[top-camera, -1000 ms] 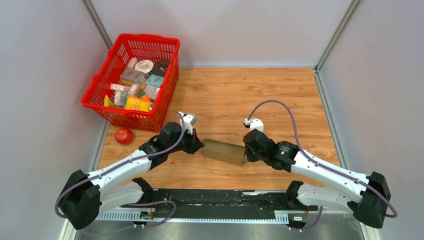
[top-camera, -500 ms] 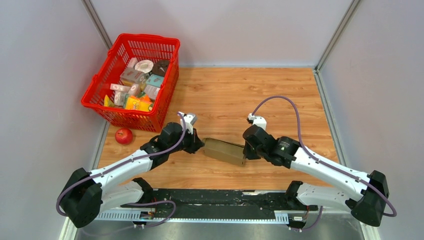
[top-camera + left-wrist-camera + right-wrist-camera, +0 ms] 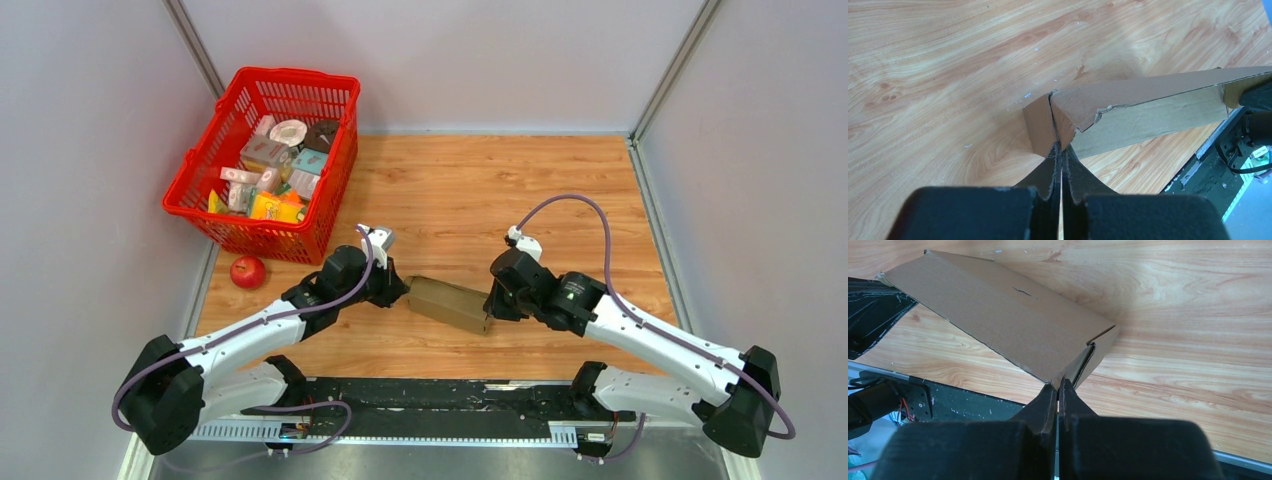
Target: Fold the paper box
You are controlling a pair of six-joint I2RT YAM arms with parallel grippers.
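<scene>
- The paper box [image 3: 448, 303] was held just over the table [image 3: 450, 190], right of the red basket [image 3: 262, 240].
- The left tool [image 3: 1060, 149], fingers pressed together, butted the box end nearer the basket.
- The right tool [image 3: 1058, 384], closed on a flap edge, met the end farther from the basket, probably to squeeze the end flaps inward.

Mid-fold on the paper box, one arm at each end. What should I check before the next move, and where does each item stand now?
1. Left hand shut, tips at one end of the paper box: ok.
2. Right hand shut, tips at the opposite end corner: ok.
3. Cardboard pinched between either hand's fingers: ok, a flap edge in the right hand.
4. End flap by the right hand closed flush: not ok, a gap shows at that corner.
5. Box apart from the red basket and the apple: ok.
</scene>
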